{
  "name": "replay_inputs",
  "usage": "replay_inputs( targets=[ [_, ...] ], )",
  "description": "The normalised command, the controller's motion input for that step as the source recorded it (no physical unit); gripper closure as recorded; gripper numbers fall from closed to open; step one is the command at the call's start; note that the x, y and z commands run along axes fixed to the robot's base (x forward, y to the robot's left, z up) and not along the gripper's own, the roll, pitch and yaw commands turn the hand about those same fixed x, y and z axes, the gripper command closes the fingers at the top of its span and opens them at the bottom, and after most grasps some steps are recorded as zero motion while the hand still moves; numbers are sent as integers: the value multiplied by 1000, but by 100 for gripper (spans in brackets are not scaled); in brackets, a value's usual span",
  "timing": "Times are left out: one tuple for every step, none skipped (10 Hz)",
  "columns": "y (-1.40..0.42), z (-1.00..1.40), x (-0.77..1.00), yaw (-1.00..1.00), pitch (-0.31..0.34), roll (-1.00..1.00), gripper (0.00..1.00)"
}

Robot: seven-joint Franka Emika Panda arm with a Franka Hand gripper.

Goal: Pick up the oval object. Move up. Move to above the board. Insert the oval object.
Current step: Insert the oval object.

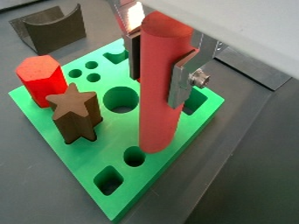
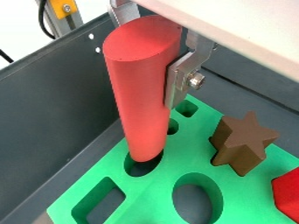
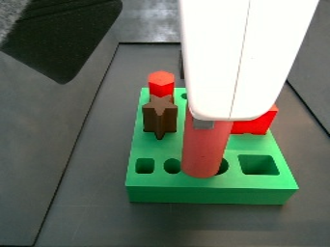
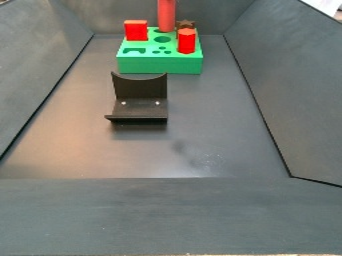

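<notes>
The gripper [image 2: 149, 66] hangs straight down over the board [image 2: 111, 197], its silver fingers [image 1: 181, 74] clamped on the oval object [image 2: 140, 92], a plain red rod standing upright with its lower end just above a hole

Dark grey floor [image 4: 201, 130], sloped dark walls [image 4: 40, 80]; gripper [image 2: 163, 74] above.

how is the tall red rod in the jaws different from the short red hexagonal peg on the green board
The oval object is tall, slim and round-sided; the hexagonal peg is short, squat and faceted. The gripper holds the oval object in its jaws, its lower end at a hole near the board edge in a wrist view; the hexagonal peg stands free. Both are red and upright.
</notes>
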Motion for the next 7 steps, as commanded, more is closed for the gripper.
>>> replay_inputs(
  targets=[
    [149, -54, 277, 397, 50, 163, 100],
    [149, -131, 306, 654, 14, 160, 100],
    [-31, -100, 254, 449, 0, 57, 100],
    [0, -43, 0, 0, 0, 20, 100],
    [-494, -254, 146, 254, 0, 124, 100],
    [-349, -71, 140, 260, 0, 24, 100],
    [-297, -80, 289, 271, 0, 20, 100]
  ],
)
